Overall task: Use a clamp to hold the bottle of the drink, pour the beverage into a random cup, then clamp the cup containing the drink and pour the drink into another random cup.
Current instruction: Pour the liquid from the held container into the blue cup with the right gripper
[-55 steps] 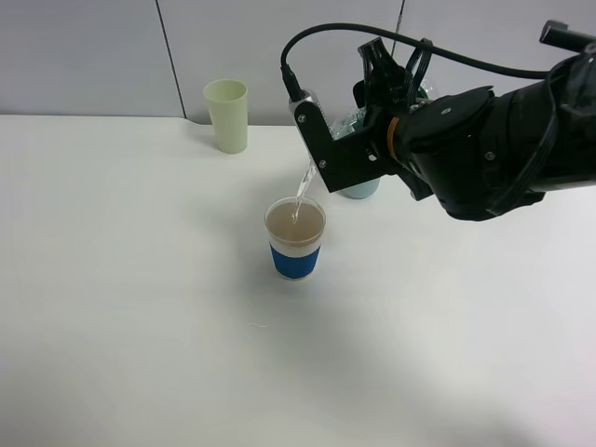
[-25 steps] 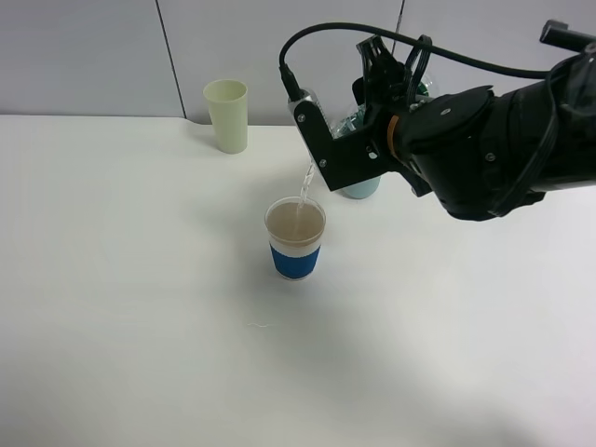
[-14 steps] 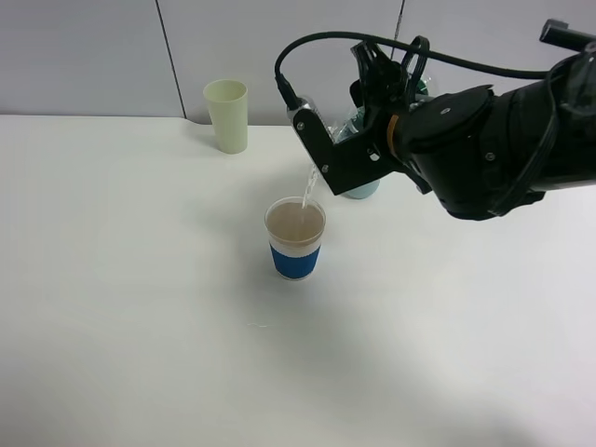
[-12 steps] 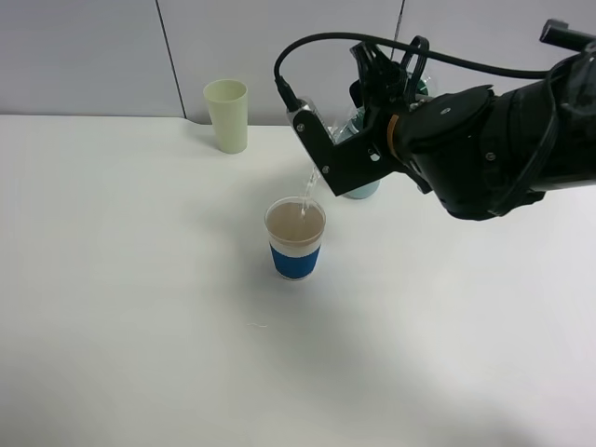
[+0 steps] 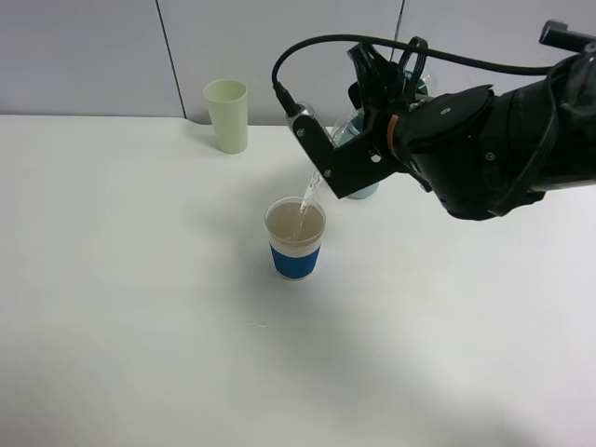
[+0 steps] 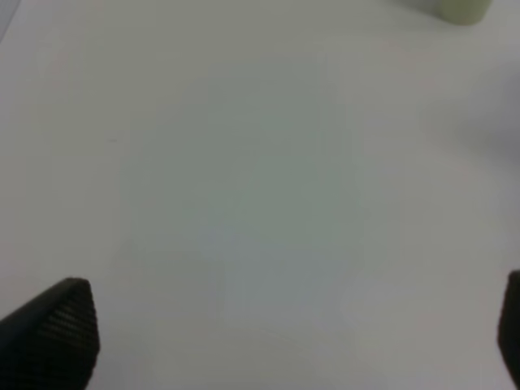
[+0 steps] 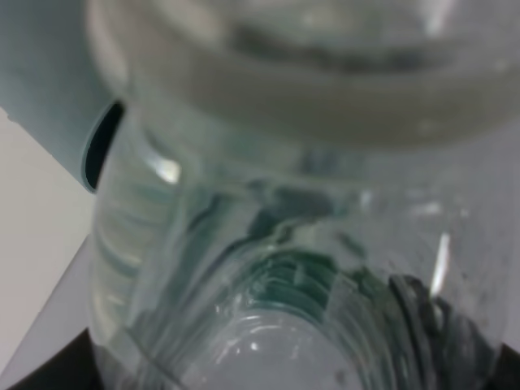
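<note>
In the high view, a pale green cup (image 5: 226, 115) stands empty-looking in the upper left-centre of the white table (image 5: 130, 326), well apart from the work. The left gripper (image 6: 284, 333) does not appear in that view. Its own camera shows the fingertips spread wide over bare table, holding nothing.

At frame centre sits the blue-banded cup (image 5: 296, 239), brownish inside. A thin stream (image 5: 305, 197) falls into it from above and to its right.

The stream comes from the clear bottle (image 7: 268, 244), tipped steeply and clamped in the right gripper (image 5: 389, 84) at upper right of centre. A light teal cup (image 5: 361, 190) stands behind the arm, mostly hidden.

Overfilling is the main risk: no high level shows, though from this angle I can't judge the margin exactly. Too much tilt could send drink over the rim, and a brimming cup would spill when clamped and lifted for the second pour. The stream lands near the middle of the cup's opening, but a large sideways drift could wet the table. A slick, thin-walled bottle might also slip or buckle in the jaws.
</note>
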